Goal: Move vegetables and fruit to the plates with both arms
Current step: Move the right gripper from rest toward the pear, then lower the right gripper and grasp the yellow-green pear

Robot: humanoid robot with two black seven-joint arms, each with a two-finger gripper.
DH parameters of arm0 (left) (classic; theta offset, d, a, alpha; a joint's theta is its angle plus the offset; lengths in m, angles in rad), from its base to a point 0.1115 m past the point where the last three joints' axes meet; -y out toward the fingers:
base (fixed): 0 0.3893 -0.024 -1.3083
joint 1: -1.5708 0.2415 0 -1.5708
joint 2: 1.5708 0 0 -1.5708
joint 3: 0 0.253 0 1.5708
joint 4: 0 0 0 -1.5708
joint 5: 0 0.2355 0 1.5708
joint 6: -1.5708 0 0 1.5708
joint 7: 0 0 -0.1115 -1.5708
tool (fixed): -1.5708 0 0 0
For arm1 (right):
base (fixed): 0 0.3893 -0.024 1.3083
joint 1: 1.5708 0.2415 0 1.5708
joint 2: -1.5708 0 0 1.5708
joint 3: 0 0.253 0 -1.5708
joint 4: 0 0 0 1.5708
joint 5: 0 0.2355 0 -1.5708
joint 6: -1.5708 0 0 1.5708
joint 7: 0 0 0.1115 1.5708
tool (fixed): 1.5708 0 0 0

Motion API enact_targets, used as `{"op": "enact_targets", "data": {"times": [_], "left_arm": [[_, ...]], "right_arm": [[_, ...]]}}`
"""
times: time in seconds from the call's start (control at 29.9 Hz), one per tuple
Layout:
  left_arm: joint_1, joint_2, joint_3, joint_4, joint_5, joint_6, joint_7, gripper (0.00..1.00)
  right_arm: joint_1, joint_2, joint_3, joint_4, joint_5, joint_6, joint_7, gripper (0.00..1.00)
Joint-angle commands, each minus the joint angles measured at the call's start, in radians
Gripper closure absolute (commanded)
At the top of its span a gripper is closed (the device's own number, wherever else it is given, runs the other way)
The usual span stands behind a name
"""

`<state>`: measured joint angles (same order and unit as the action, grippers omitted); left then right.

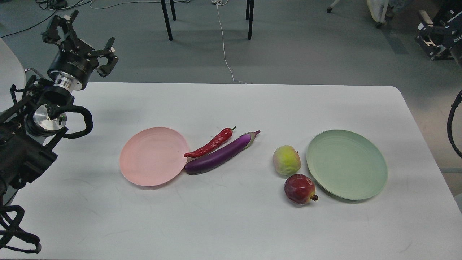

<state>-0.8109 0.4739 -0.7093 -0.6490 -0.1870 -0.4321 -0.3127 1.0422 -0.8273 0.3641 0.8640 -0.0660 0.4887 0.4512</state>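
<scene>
On the white table (231, 224) lie a pale pink plate (154, 156) and a pale green plate (347, 164), both bare. A red chili pepper (211, 143) and a purple eggplant (220, 154) lie side by side just right of the pink plate, and the eggplant's thick end touches its rim. A yellow-green fruit (286, 160) and a dark red pomegranate (299, 188) sit left of the green plate. My left gripper (82, 36) is open and empty, above the table's far left corner. My right gripper (438, 36) is high at the top right, cut off by the frame edge.
Black table or chair legs (166, 20) stand on the grey floor behind the table, with a white cable (224, 47) running down to the table's back edge. My right arm's black cable loop (451, 122) hangs off the table's right side.
</scene>
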Motion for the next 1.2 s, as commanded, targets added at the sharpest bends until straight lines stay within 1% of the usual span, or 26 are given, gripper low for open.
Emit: {"op": "enact_targets", "data": {"times": [0.0,0.1,0.23,0.4,0.6,0.73,0.8,0.9,1.17], "left_arm": [[-0.001,0.011,0.001,-0.004,0.001,0.001,0.0,0.02],[-0.002,0.022,-0.001,-0.009,0.0,0.003,-0.002,0.02],[-0.005,0.032,-0.002,-0.012,0.0,0.004,-0.002,0.02],[-0.011,0.04,-0.004,-0.012,0.0,0.001,-0.002,0.02],[-0.017,0.048,-0.002,-0.014,0.001,0.001,0.0,0.02],[-0.024,0.057,-0.002,-0.014,0.001,0.0,0.001,0.02],[-0.024,0.063,-0.001,-0.014,0.001,-0.002,0.001,0.02],[-0.024,0.066,-0.001,-0.014,0.001,-0.005,0.001,0.02],[-0.022,0.078,0.001,-0.014,0.001,-0.014,-0.002,0.02]], "right_arm": [[0.252,0.007,-0.322,0.01,-0.041,0.0,0.001,0.02],[0.434,0.069,-0.573,0.027,-0.069,0.0,0.001,0.02],[0.611,0.207,-0.851,0.033,-0.204,0.0,0.001,0.02],[0.711,0.355,-1.043,0.052,-0.339,0.0,0.001,0.02],[0.73,0.543,-1.201,0.052,-0.533,0.0,0.003,0.03],[0.7,0.674,-1.356,0.049,-0.587,0.0,0.003,0.03],[0.674,0.726,-1.409,0.047,-0.58,-0.042,0.004,0.04],[0.651,0.773,-1.426,0.044,-0.575,-0.062,0.004,0.05],[0.613,0.812,-1.487,0.041,-0.581,-0.064,0.004,0.05]]}}
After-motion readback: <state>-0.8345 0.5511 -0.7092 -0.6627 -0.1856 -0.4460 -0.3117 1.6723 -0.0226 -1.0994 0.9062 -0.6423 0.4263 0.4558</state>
